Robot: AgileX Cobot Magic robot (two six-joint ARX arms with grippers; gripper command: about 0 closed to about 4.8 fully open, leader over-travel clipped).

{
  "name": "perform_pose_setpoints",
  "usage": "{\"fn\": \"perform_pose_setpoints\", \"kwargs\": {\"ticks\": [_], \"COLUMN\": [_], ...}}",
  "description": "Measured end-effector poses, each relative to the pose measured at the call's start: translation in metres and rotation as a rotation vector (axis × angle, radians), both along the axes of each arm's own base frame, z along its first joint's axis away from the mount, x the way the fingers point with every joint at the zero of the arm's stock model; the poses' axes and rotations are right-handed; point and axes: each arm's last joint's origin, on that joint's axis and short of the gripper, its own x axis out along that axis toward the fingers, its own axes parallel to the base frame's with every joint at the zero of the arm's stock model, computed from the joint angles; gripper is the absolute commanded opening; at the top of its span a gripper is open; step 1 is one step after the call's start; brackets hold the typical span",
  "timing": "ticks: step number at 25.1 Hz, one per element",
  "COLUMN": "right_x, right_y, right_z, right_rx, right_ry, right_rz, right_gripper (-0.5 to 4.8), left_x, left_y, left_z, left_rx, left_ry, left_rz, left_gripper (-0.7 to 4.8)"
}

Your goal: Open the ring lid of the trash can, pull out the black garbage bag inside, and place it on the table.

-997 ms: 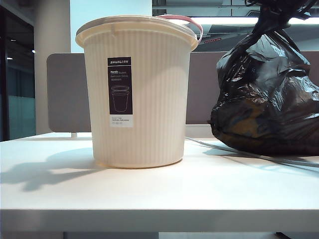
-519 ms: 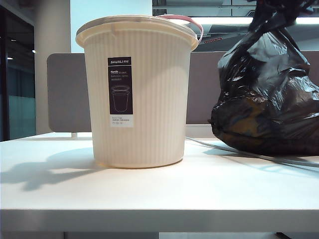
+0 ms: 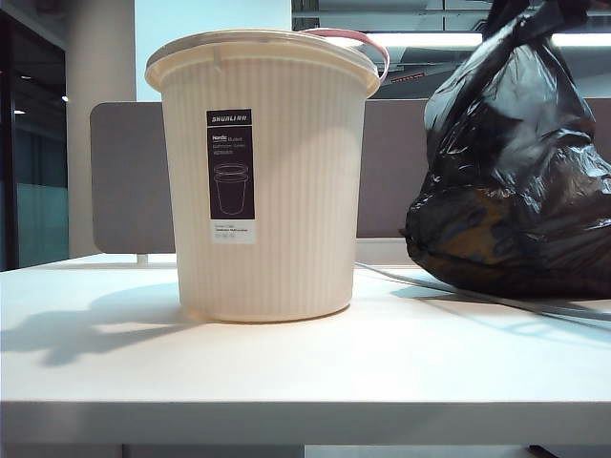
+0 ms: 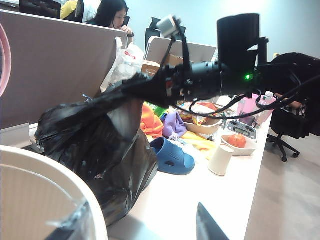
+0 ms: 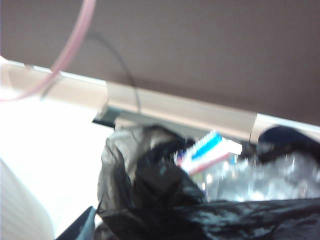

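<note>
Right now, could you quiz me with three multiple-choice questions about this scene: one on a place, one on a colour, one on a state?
1. Where is the black garbage bag relative to the trash can, seen from the front?
A) inside it
B) on the table, to its right
C) on the floor
2. What colour is the ring lid?
A) green
B) pale pink
C) blue
3. How are the left arm's fingers, near the can's rim?
A) spread open
B) shut on the bag
C) shut on the lid
Answers: 1 B, its bottom rests on the tabletop, with the right arm's fingers at its neck; 2 B, a pink hoop shows behind the rim; 3 A, the tips stand wide apart.
</note>
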Motion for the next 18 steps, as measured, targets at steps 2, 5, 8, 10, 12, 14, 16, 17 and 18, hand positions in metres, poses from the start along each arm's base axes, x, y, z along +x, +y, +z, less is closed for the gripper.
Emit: {"fn": "perform_pose_setpoints", "kwargs": {"ticks": [2, 5, 8, 10, 12, 14, 16, 17, 18], "right_x": [-0.001, -0.002, -0.004, -0.005, -0.007, -0.012, -0.018, -0.022, -0.026], "right_y": [0.0, -0.001, -0.002, -0.002, -0.002, -0.002, -0.002, -0.002, -0.002], "right_z": [-0.003, -0.007, -0.009, -0.011, -0.01, -0.007, -0.002, 0.001, 0.005], "right_rx": [-0.005, -0.015, -0.015, -0.016, -0.016, -0.016, -0.013, -0.013, -0.013], "right_ry": [0.035, 0.078, 0.108, 0.127, 0.137, 0.139, 0.132, 0.126, 0.117], "right_rz": [-0.011, -0.04, -0.046, -0.047, -0.047, -0.047, -0.048, -0.048, -0.048], "right_gripper": [2.44, 2.44, 2.44, 2.47, 2.76, 2.81, 3.01, 3.21, 3.28], "left_x": [0.0, 0.0, 0.0, -0.001, -0.001, -0.001, -0.001, -0.001, -0.001], "left_y": [0.0, 0.0, 0.0, 0.0, 0.0, 0.0, -0.001, -0.001, -0.001], "left_z": [0.0, 0.0, 0.0, 0.0, 0.0, 0.0, 0.0, 0.0, 0.0], "left_rx": [0.0, -0.007, -0.009, -0.009, -0.01, -0.013, -0.014, -0.015, -0.015], "left_ry": [0.001, 0.014, 0.021, 0.022, 0.024, 0.03, 0.034, 0.035, 0.036], "left_rz": [0.0, -0.002, -0.016, -0.025, -0.033, -0.037, -0.038, -0.038, -0.04], "left_gripper": [2.68, 2.68, 2.68, 2.68, 2.68, 2.68, 2.68, 2.68, 2.68]}}
